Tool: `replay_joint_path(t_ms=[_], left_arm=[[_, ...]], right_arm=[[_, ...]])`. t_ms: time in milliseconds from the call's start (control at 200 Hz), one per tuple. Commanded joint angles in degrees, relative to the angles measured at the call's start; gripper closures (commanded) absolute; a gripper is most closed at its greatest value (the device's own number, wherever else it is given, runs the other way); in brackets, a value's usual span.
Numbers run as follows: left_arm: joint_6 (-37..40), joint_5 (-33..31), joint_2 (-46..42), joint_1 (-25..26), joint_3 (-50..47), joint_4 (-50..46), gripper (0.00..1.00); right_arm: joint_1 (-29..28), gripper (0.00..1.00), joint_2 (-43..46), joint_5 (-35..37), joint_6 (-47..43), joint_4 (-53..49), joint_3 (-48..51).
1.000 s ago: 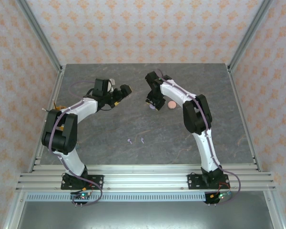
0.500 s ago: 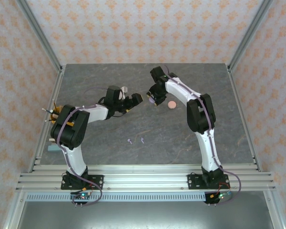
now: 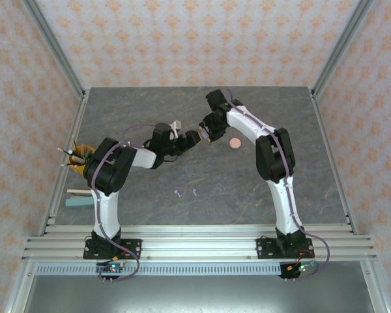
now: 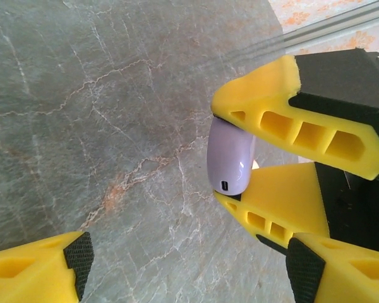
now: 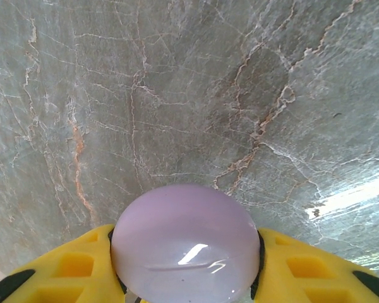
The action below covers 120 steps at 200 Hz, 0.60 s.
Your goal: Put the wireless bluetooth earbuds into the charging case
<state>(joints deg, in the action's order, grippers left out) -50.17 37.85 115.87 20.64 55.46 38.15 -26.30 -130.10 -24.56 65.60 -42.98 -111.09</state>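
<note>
Nothing is inserted yet: your right claw is clenched on the purple charging case just left of the pink case, your left claw is spread wide beside it, and two purple earbuds lie on the bench well nearer you.

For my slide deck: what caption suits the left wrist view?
The right gripper pinches the pale purple case over the marbled table, the open left gripper facing it.
</note>
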Motion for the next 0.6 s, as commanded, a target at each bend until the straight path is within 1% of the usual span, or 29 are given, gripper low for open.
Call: replay_joint_path(t_ms=[0,85,596], left_arm=[[-1.8,-1.5,2.2,0.6,1.4,5.3,0.2],[-2.2,-1.7,3.2,0.8,2.1,6.0,0.23],[-4.7,-2.9,7.5,1.5,6.0,9.0,0.3]], right_arm=[[0.1,0.55,2.3,-0.5,1.5,0.6,0.6],[0.1,0.56,2.3,-0.7,1.6,0.8,0.6],[0.1,0.56,2.5,-2.2,2.3,1.7,1.3]])
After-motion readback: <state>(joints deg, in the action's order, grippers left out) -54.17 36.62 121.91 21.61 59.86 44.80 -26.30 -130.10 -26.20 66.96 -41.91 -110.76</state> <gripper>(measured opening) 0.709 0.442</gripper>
